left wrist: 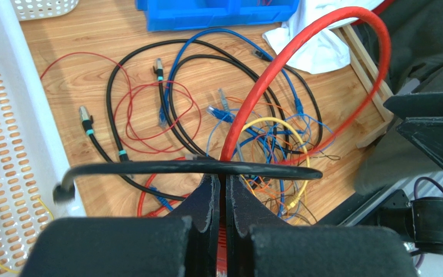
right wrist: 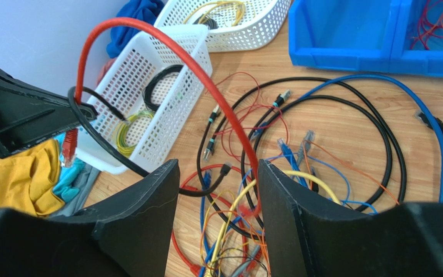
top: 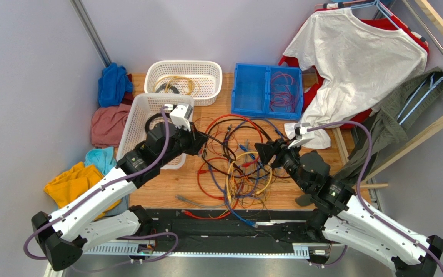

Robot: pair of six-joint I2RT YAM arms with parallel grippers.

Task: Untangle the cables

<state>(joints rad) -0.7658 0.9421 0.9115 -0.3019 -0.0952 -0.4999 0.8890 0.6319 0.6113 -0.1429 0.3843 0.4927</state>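
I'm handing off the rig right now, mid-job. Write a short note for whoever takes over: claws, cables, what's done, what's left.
Left claw: shut on the thick red cable, which arches up off the pile; a black cable is draped across it.
Right claw: open, holding nothing; the red cable runs past its jaws.
Cables: tangle on the table, between the claws.
Done: some red wires lie in the blue bin.
Left: free the red cable, then likely separate the rest.

Lower end of red cable (left wrist: 351,15) was hidden btwn fingers of left gripper (left wrist: 222,183). Tip of black cable (left wrist: 195,168) nr white basket (left wrist: 10,115) was blurred.
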